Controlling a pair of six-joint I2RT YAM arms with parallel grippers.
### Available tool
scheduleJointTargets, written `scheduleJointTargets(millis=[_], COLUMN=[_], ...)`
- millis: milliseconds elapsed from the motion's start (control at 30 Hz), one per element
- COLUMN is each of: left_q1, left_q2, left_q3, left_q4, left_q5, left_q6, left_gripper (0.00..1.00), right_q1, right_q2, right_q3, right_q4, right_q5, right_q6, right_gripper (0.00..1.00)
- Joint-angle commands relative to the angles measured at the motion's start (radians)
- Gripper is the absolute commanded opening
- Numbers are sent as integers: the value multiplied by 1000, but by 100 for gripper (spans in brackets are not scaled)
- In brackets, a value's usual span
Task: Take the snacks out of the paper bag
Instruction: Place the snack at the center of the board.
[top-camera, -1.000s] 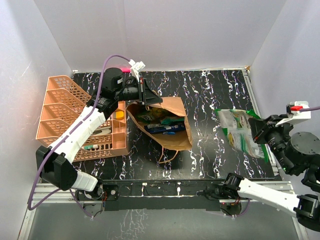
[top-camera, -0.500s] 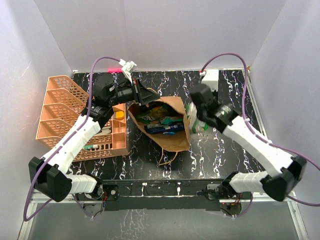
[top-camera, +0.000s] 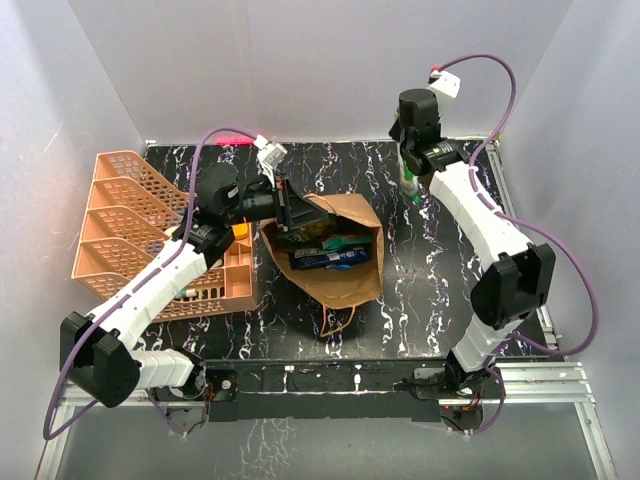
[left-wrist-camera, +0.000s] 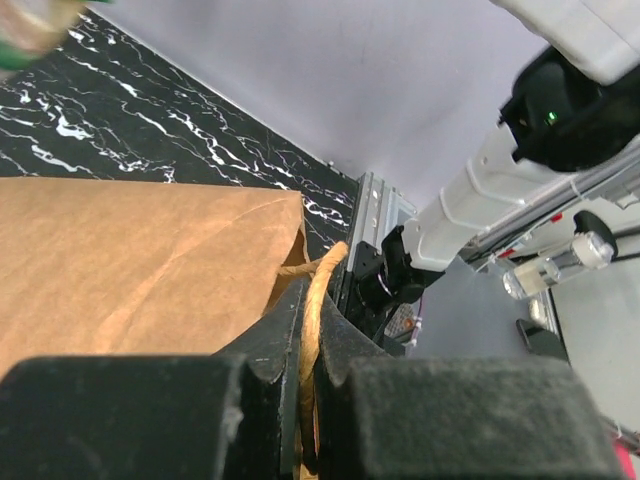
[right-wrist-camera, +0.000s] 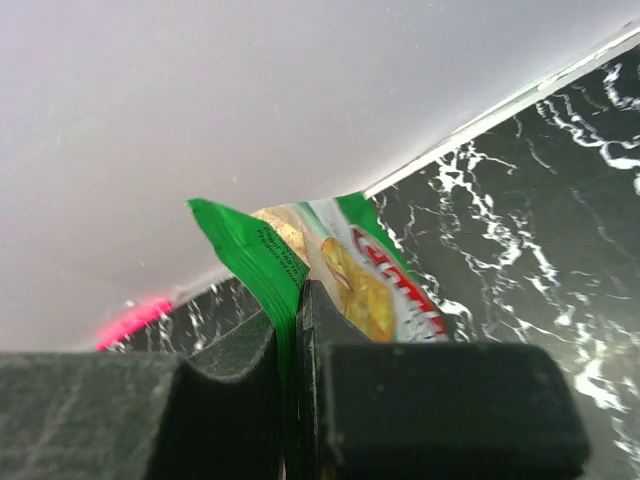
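The brown paper bag (top-camera: 345, 270) lies open at the table's middle, and its side shows in the left wrist view (left-wrist-camera: 130, 260). Green (top-camera: 318, 230) and dark blue (top-camera: 325, 258) snack packets show inside it. My left gripper (top-camera: 290, 210) is at the bag's mouth, shut on a twisted paper handle (left-wrist-camera: 312, 320). My right gripper (top-camera: 410, 170) is raised over the table's back edge, right of the bag. It is shut on a green snack packet (top-camera: 412, 186), which the right wrist view shows pinched by its edge (right-wrist-camera: 350, 270).
An orange lattice tray (top-camera: 120, 215) holding small items stands left of the bag, under my left arm. The bag's other handle (top-camera: 335, 318) lies on the table in front of it. White walls close the back and sides.
My right arm has swung with the green packet from the far right, past the bag's right side, to the back edge. My left gripper has kept the handle and shifted slightly toward the front.
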Motion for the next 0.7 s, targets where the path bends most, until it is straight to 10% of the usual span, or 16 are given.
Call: scheduleJointTargets(millis=[0, 500, 667], left_q1=[-47, -61, -62], left_q2=[-54, -99, -109], left_q3=[4, -65, -75], left_q4=[-45, 46, 55], left_q5=[-26, -28, -36], left_q6=[153, 171, 175], left_gripper=[0, 0, 0], right_q1=[-57, -335, -384], right_q2=[38, -450, -679], right_q3=[21, -1052, -1174], right_q4=[213, 398, 263], right_q5=[-47, -82, -109], right_q6=[282, 430, 310], right_gripper=[7, 8, 51])
